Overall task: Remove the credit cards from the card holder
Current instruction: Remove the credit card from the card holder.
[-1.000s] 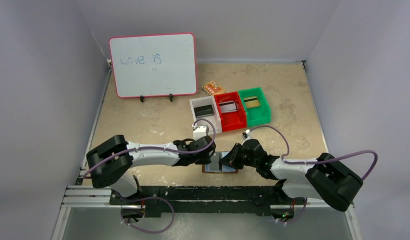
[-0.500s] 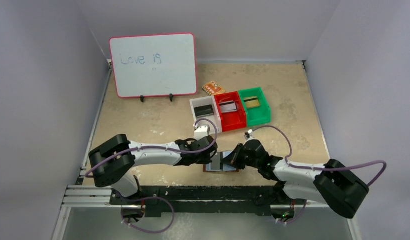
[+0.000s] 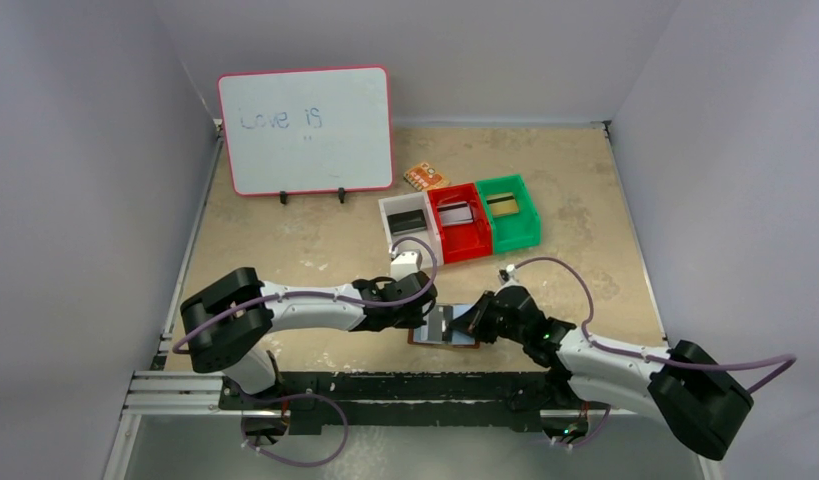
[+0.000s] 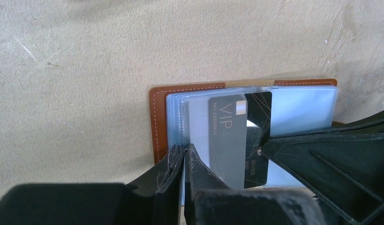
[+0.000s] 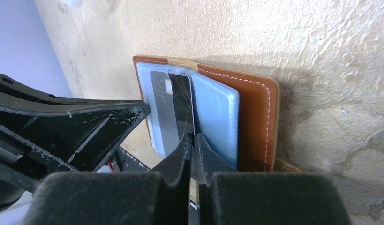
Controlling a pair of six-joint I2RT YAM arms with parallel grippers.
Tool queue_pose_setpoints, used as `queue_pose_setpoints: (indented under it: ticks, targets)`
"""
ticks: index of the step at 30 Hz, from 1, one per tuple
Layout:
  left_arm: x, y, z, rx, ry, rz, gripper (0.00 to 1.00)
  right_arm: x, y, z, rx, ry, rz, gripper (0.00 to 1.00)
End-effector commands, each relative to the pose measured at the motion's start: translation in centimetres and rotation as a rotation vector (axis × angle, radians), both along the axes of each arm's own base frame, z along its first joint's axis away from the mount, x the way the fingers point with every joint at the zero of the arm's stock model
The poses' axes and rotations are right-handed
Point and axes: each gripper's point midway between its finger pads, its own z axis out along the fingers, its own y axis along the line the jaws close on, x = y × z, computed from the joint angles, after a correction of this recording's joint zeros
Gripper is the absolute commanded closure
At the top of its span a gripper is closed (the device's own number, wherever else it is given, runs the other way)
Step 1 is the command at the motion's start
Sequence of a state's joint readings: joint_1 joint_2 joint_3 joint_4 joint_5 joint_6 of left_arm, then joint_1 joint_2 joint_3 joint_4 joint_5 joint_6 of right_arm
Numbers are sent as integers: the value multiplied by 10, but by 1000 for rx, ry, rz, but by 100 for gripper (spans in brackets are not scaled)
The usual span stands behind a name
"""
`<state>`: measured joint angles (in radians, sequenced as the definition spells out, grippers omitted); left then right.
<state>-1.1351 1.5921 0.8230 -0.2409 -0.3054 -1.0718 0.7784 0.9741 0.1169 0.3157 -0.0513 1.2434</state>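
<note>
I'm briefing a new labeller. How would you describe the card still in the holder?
Near the table's front edge lies an open brown card holder. In its clear pockets sits a dark card marked VIP; the other cards lie in plastic bins.

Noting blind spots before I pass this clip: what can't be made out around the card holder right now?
- Left wrist view: the left pincer is shut over the clear pockets, hiding the lower corner of the VIP card; what it pinches, unclear.
- Right wrist view: the right pincer is shut at the card's edge; card or pocket, cannot tell.
- Top view: both pincers cover most of the card holder.
</note>
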Motion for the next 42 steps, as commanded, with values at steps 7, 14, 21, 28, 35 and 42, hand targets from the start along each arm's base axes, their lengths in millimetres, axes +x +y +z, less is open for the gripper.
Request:
queue_pose_setpoints:
  ticks: [7, 14, 21, 28, 35, 42]
  targets:
    - [-3, 4, 8, 37, -12, -37, 88, 5, 6, 5, 48, -21, -12, 75]
    - [1, -3, 16, 42, -24, -52, 86, 7, 10, 2, 40, -10, -5, 71]
    - [18, 1, 51, 25, -112, 16, 82, 8, -1, -8, -17, 19, -53, 100]
    - [20, -24, 77, -127, -137, 1, 78, 9, -6, -8, -29, 19, -71, 100]
    - [6, -47, 37, -192, -26, -35, 78, 9, -6, -9, -30, 21, -73, 100]
    - [5, -30, 11, -105, -10, 4, 79, 8, -6, -9, -31, 21, -71, 100]
